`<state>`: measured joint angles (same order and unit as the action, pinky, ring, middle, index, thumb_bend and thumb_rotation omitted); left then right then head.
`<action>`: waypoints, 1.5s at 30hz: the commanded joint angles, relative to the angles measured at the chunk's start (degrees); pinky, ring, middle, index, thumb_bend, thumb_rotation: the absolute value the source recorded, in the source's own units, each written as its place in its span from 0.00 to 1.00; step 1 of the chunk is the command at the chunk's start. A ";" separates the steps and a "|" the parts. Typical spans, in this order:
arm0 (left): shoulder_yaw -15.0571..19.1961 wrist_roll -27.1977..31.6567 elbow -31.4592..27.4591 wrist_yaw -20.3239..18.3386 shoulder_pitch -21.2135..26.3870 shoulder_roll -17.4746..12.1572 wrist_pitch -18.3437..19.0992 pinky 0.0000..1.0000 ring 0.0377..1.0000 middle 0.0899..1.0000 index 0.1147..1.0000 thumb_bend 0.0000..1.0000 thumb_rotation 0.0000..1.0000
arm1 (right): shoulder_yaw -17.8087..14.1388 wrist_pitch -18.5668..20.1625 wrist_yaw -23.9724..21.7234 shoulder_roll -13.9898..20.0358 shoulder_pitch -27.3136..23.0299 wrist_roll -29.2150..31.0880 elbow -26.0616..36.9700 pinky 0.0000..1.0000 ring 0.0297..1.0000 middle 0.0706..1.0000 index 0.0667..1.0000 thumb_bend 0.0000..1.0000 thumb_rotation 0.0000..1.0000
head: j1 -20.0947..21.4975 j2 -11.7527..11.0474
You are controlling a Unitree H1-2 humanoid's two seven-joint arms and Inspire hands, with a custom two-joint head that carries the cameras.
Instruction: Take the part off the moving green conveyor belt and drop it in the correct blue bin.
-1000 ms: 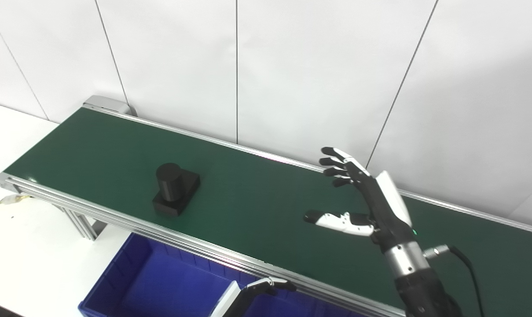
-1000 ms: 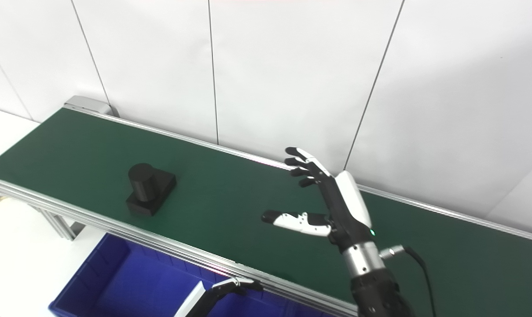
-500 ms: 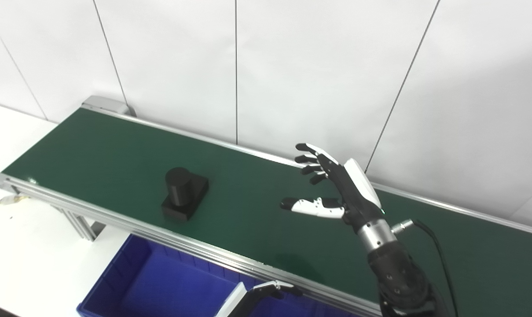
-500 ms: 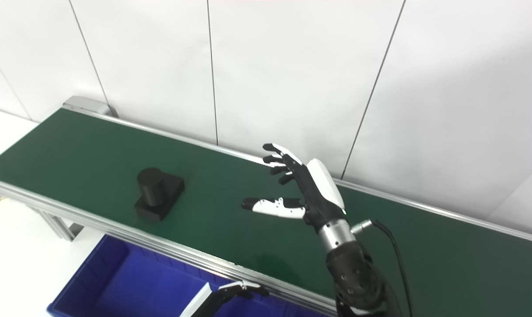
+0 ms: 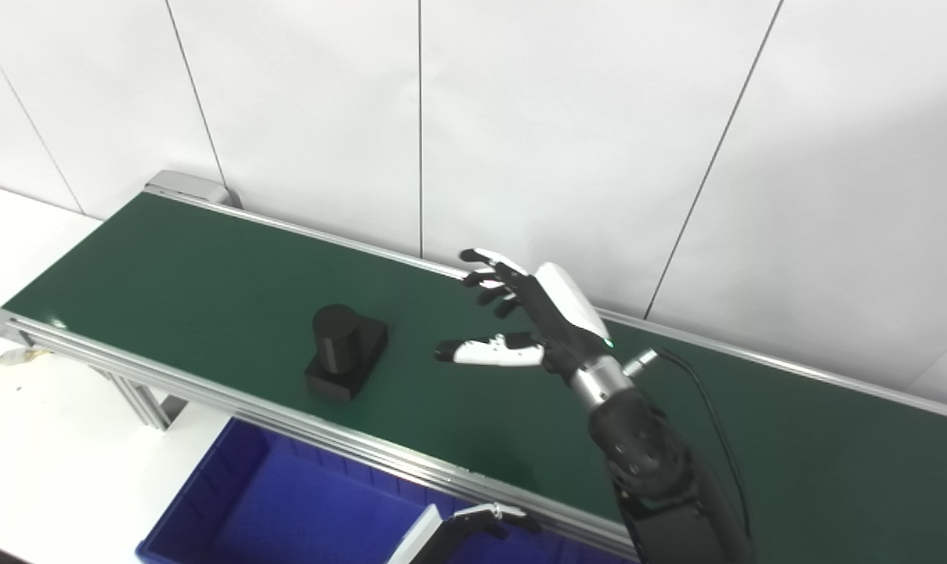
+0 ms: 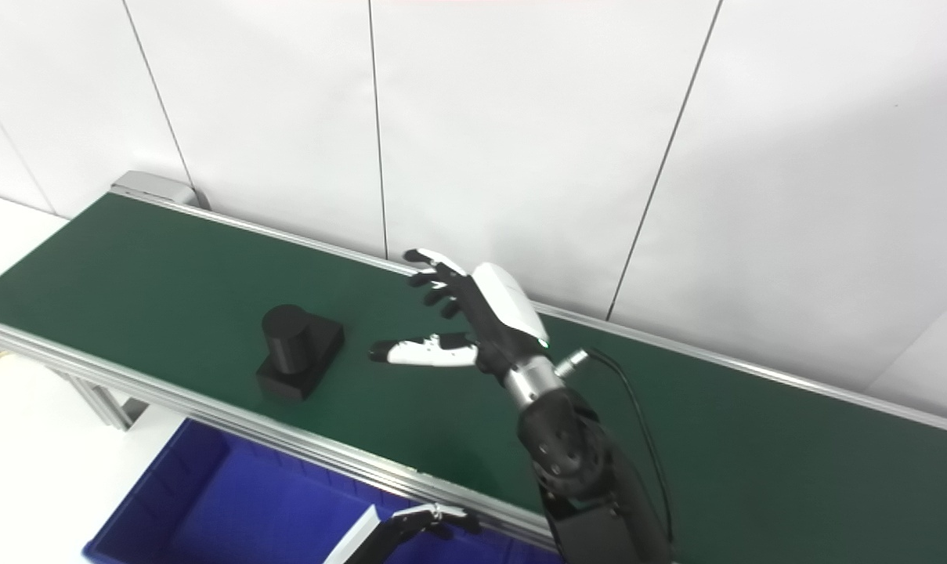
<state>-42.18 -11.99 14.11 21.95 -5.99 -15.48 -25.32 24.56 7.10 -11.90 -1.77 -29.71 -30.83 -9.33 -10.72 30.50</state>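
Rightward rides the part (image 5: 344, 363) on green belt (image 5: 168, 274); right hand (image 5: 532, 321), fingers spread, nears; white wall (image 5: 567, 117) behind.

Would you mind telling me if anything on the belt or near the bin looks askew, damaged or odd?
Nothing stands out. The part sits upright on the belt, intact; the right hand hovers open beside it, apart; the bin below shows nothing spilled.
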 commanded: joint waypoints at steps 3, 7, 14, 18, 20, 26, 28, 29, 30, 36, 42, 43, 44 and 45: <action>-0.48 -0.85 -0.49 0.56 1.18 -0.25 -1.61 0.69 0.76 0.75 0.67 1.00 0.36 | 1.45 -0.17 1.12 -2.71 -5.08 -1.51 -3.51 0.59 0.68 0.75 0.87 0.85 0.54 | -0.13 -0.03; -0.22 1.71 -1.06 -1.95 0.77 -0.27 -1.60 0.68 0.74 0.76 0.67 1.00 0.33 | 2.11 -0.86 1.79 -4.52 -7.17 -1.61 -7.93 0.60 0.68 0.76 0.87 0.85 0.52 | -0.27 0.40; 1.14 1.45 -1.82 -4.26 -0.16 0.15 -1.60 0.67 0.74 0.76 0.67 1.00 0.33 | 3.06 -0.31 2.31 -6.91 -10.09 -2.07 -13.92 0.59 0.69 0.78 0.87 0.86 0.48 | -0.57 0.33; 1.84 1.28 -2.20 -5.18 -0.67 0.51 -1.60 0.65 0.72 0.76 0.68 1.00 0.31 | 3.92 0.05 2.42 -8.01 -11.18 -2.87 -17.01 0.62 0.73 0.79 0.88 0.87 0.48 | -0.59 0.55; 2.16 0.56 -2.06 -5.29 -0.77 0.73 -1.59 0.62 0.70 0.76 0.70 1.00 0.35 | 4.34 -0.58 3.45 -8.77 -11.16 -3.16 -18.82 0.63 0.73 0.79 0.87 0.87 0.46 | -0.58 0.49; 3.48 2.34 -2.19 -8.36 -1.44 1.69 -1.59 0.58 0.67 0.75 0.72 1.00 0.35 | 6.88 -2.87 7.49 -10.22 -10.33 -5.12 -24.01 0.64 0.73 0.79 0.87 0.83 0.40 | -1.12 0.97; 4.01 2.31 -2.01 -9.01 -1.56 1.97 -1.58 0.56 0.65 0.73 0.71 1.00 0.34 | 7.48 -2.76 8.03 -10.41 -10.24 -5.30 -24.79 0.65 0.74 0.80 0.87 0.81 0.39 | -1.12 0.97; 4.36 2.04 -1.99 -9.48 -1.71 2.11 -1.59 0.56 0.65 0.73 0.70 1.00 0.33 | 7.68 -2.87 8.38 -10.51 -10.18 -5.25 -25.25 0.65 0.74 0.81 0.86 0.80 0.38 | -1.30 1.07; 4.72 1.93 -2.05 -10.00 -1.91 2.27 -1.60 0.57 0.66 0.73 0.70 1.00 0.34 | 7.82 -2.94 8.67 -10.60 -10.14 -5.21 -25.66 0.64 0.74 0.81 0.86 0.78 0.36 | -1.42 1.17; 6.18 0.97 -2.89 -11.25 -2.81 2.92 -1.60 0.58 0.66 0.75 0.69 1.00 0.33 | 8.30 -3.20 10.17 -11.05 -10.08 -5.08 -28.45 0.59 0.72 0.83 0.85 0.69 0.23 | -1.39 1.57; 6.28 0.46 -3.57 -10.55 -3.05 2.74 -1.60 0.55 0.63 0.72 0.69 1.00 0.34 | 8.57 -4.21 13.17 -10.81 -9.52 -5.32 -30.00 0.55 0.65 0.79 0.83 0.59 0.10 | -0.79 1.84; 6.25 0.20 -3.64 -10.23 -3.07 2.66 -1.60 0.56 0.64 0.73 0.70 1.00 0.34 | 8.69 -4.70 14.14 -10.71 -9.39 -5.57 -30.32 0.50 0.58 0.63 0.79 0.56 0.05 | -0.70 1.93; 6.19 -0.05 -3.71 -9.97 -3.08 2.56 -1.60 0.57 0.64 0.73 0.72 1.00 0.36 | 8.93 -5.21 15.23 -10.59 -9.36 -6.00 -30.73 0.48 0.55 0.54 0.75 0.55 0.03 | -0.65 1.99; 6.16 -0.25 -3.82 -9.81 -3.12 2.45 -1.60 0.57 0.64 0.73 0.72 1.00 0.38 | 9.11 -5.69 16.29 -10.47 -9.28 -6.32 -30.96 0.46 0.52 0.47 0.60 0.53 0.01 | -0.51 2.10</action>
<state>-36.09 -11.47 12.18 11.25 -9.31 -13.03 -25.32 33.31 5.66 1.82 -11.35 -37.61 -36.29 -40.98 -11.43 32.43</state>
